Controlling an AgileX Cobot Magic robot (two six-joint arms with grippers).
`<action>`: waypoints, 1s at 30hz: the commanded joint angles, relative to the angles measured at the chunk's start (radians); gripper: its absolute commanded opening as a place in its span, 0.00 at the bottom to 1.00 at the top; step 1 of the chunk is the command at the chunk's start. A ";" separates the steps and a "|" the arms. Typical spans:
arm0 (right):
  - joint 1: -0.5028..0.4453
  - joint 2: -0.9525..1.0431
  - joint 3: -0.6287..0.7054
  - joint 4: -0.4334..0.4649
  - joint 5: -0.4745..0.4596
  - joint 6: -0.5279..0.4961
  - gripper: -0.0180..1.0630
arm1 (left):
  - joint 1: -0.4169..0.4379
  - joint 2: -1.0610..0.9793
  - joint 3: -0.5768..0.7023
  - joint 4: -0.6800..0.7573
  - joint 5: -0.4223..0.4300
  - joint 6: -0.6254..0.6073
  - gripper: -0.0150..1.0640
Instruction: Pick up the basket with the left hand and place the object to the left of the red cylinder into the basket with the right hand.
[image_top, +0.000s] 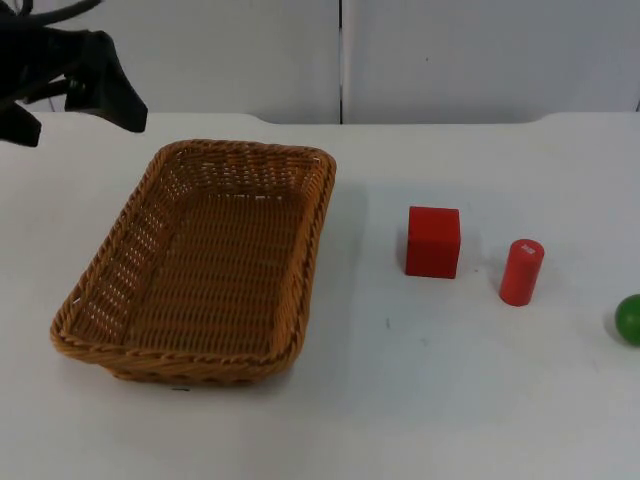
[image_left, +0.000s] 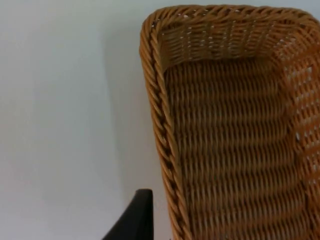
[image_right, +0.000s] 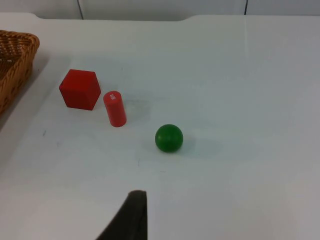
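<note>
One basket and three small toys sit on the white bench (image_top: 480, 400).

The one brown basket (image_top: 200, 270) rests flat on the bench, nothing inside it. To its right stands one red block (image_top: 433, 241), just left of the one red cylinder (image_top: 521, 271). One green ball (image_top: 630, 319) lies farther right. The left pincer (image_top: 95, 85) hangs above the bench behind the basket, holding nothing; I cannot tell how wide it is.

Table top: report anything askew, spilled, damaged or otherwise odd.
Nothing stands out. The wicker basket sits flat and empty, its weave intact. The red cube, red cylinder and green ball stand apart beside it, the cylinder upright. The left claw hovers beyond the basket's far corner.
</note>
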 joint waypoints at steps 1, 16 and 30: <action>-0.006 -0.003 0.001 -0.004 -0.004 -0.001 0.99 | 0.001 0.042 -0.028 0.027 0.008 -0.015 0.99; -0.006 -0.003 0.001 -0.004 -0.004 -0.001 0.99 | 0.001 0.297 -0.217 0.083 0.159 -0.071 0.99; -0.006 -0.003 0.001 -0.028 -0.004 0.037 0.99 | 0.001 0.477 -0.395 0.196 0.296 -0.166 0.99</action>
